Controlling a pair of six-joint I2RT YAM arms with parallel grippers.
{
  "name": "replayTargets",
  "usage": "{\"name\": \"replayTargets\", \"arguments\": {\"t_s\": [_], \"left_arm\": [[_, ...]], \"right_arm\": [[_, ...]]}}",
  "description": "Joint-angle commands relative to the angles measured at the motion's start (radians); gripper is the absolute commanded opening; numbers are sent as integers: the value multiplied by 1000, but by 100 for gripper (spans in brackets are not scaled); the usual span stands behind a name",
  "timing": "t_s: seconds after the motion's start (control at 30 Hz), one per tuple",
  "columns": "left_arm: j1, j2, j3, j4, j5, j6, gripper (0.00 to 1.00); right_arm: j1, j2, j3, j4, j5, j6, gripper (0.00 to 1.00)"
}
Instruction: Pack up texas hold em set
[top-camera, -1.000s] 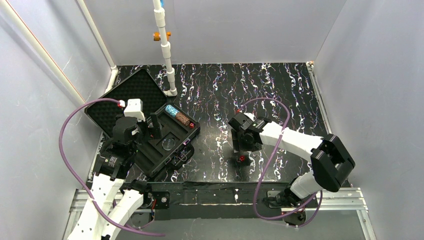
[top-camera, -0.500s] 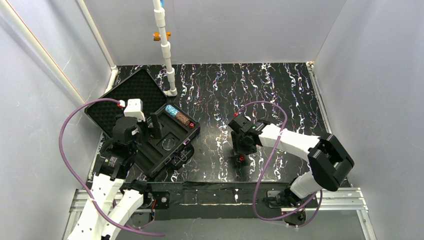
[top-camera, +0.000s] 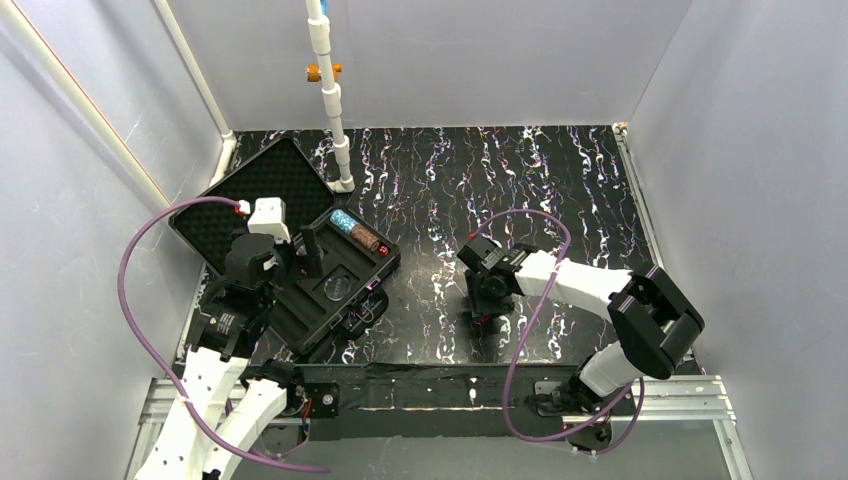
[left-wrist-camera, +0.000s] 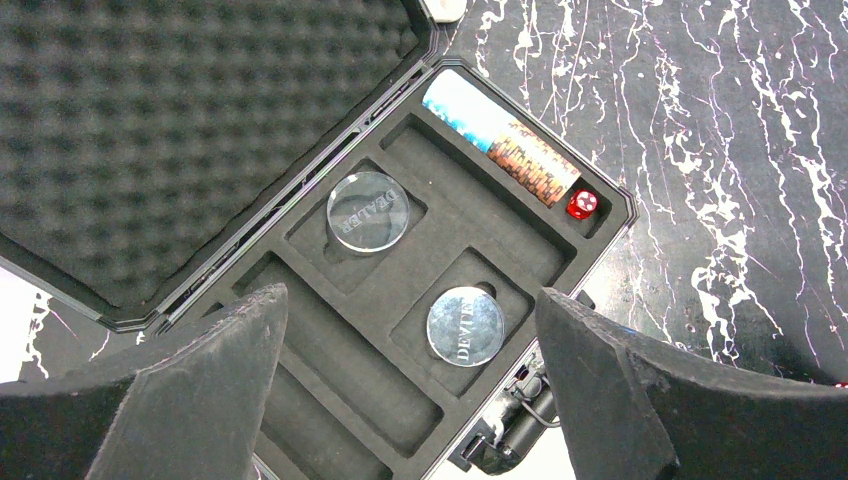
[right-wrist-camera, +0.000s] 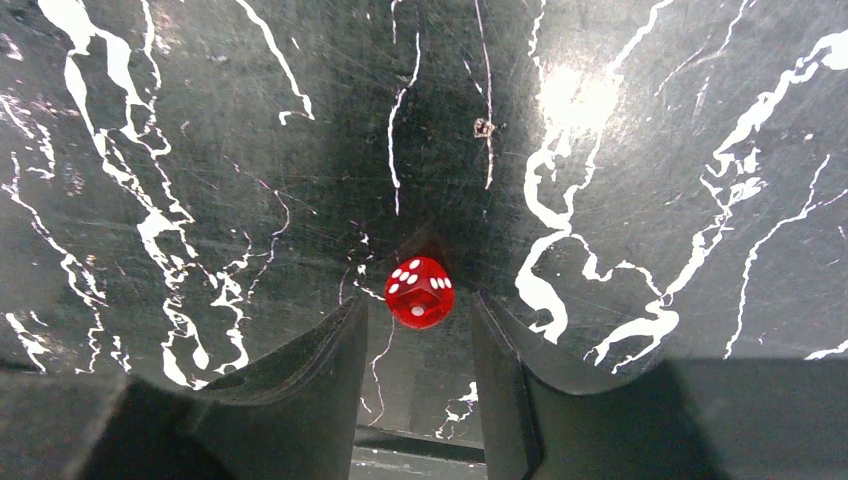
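Red die (right-wrist-camera: 420, 292) between right pincer (right-wrist-camera: 417, 312) tips, black marbled table (right-wrist-camera: 620, 150)

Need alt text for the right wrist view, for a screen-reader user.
A small red die lies on the black, white-veined table, between the two dark fingertips of the right hand. A narrow gap shows on each side of the die.

I work over a black table (top-camera: 560, 180) veined with white, marble-like streaks. A jointed white pole (top-camera: 330, 100) stands upright at its far left part, its foot on the tabletop. Behind the pole an orange fitting (top-camera: 323, 71) shows against the pale grey back wall (top-camera: 480, 60). Similar plain panels close my left and right sides. A metal rail (top-camera: 450, 395) runs along the near edge.
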Motion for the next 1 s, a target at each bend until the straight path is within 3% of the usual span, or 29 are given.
{"name": "replayTargets", "arguments": {"t_s": [0.0,0.67,0.97], "left_arm": [[-5,-2,20,-13,-6,3,93],[-5,-1,20,-13,-3,3,93],[-5,-4,19,-13,-6,3,93]], "right_arm": [[4,15,-14,14,-12,-1,49],[15,16,16,7,-34,-11,16],[18,-13,32,11,-39,-19,11]]}}
